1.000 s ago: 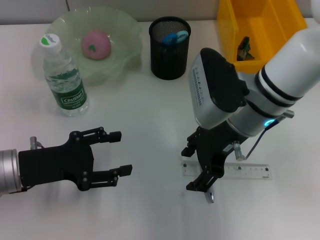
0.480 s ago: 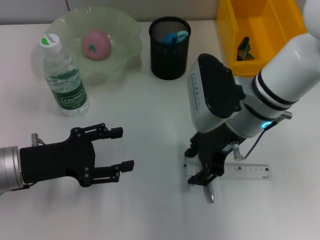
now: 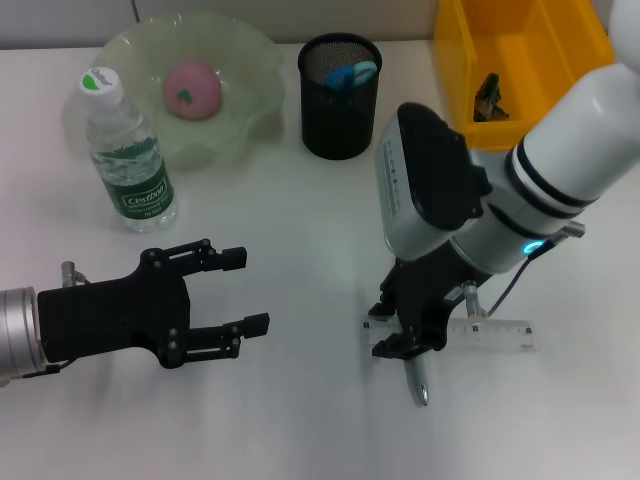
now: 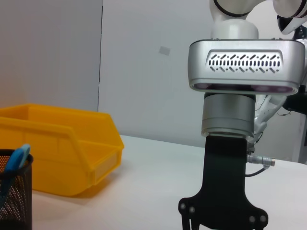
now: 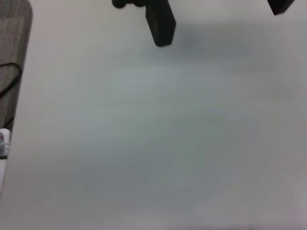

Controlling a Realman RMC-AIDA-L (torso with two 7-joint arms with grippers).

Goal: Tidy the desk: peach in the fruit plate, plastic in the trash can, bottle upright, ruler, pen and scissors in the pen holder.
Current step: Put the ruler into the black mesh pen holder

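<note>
My right gripper (image 3: pixel 386 332) is down on the table, its fingers closed across the left end of the clear ruler (image 3: pixel 495 336), which lies flat. A silver pen (image 3: pixel 416 380) sticks out in front from under the gripper. My left gripper (image 3: pixel 250 291) is open and empty, hovering low at the front left. The pink peach (image 3: pixel 192 88) sits in the green fruit plate (image 3: pixel 245 60). The bottle (image 3: pixel 127 155) stands upright beside the plate. The black mesh pen holder (image 3: pixel 340 110) holds blue-handled scissors (image 3: pixel 351 75). The left wrist view shows the right arm's gripper body (image 4: pixel 225 191).
A yellow bin (image 3: pixel 560 45) at the back right holds a dark crumpled item (image 3: pixel 490 96). It also shows in the left wrist view (image 4: pixel 62 153) next to the pen holder (image 4: pixel 14 196). Bare white table lies between my grippers.
My right gripper's fingers have narrowed onto the ruler's left end, and the ruler has shifted slightly left. My left gripper has crept a little to the right.
</note>
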